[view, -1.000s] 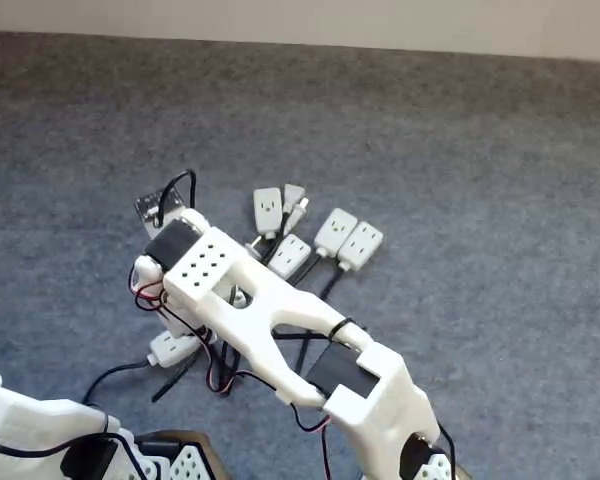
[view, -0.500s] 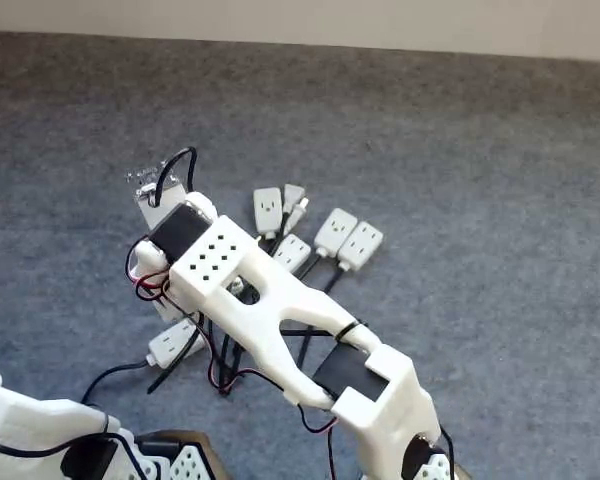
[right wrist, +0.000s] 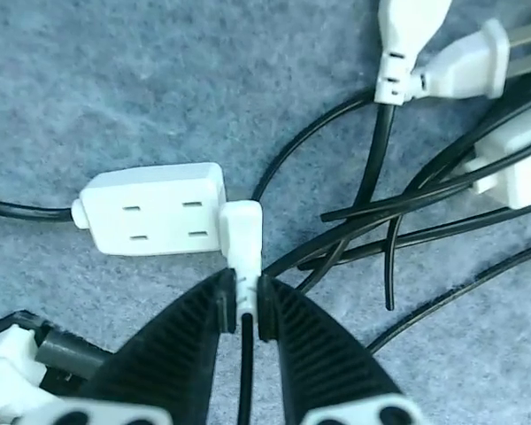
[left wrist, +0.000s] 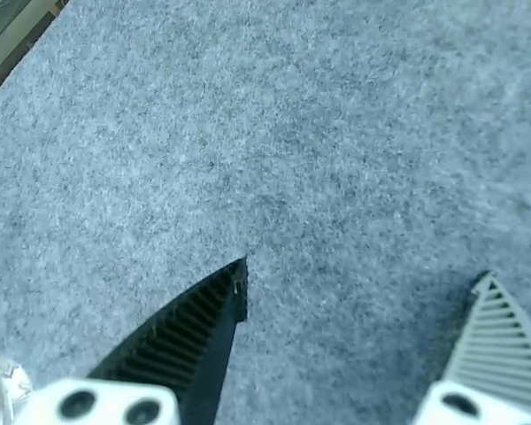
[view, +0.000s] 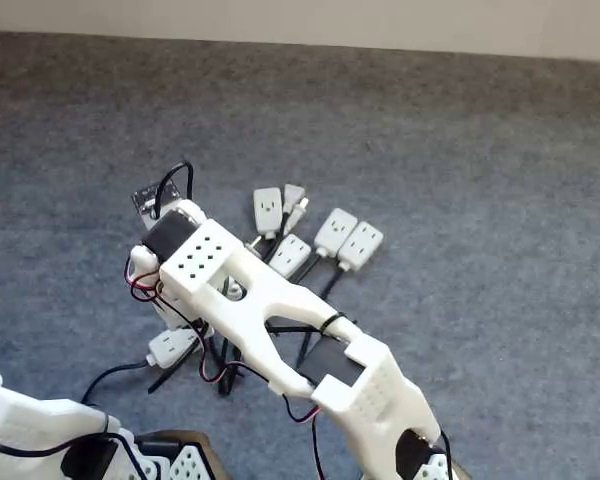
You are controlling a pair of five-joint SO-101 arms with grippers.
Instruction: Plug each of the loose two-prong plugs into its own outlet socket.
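In the right wrist view my right gripper (right wrist: 240, 288) is shut on the neck of a white two-prong plug (right wrist: 242, 232), where its black cord leaves it. The plug's head lies against the end of a white outlet socket block (right wrist: 150, 210); whether its prongs are inside is hidden. From above, the right arm (view: 205, 262) covers this spot, and the same block (view: 172, 346) peeks out beside it. Over bare grey carpet, my left gripper (left wrist: 365, 270) stands open with nothing between its fingers.
Several more white outlet blocks (view: 335, 232) and a loose plug (view: 295, 205) lie fanned out beyond the right arm. Tangled black cords (right wrist: 398, 204) and two further white plugs (right wrist: 460, 71) sit close to the held plug. The left arm's base (view: 40, 440) sits at the near left corner.
The right arm's wrist swung slightly up and away, then came back down near where it was. The outlet blocks have stayed where they lay.
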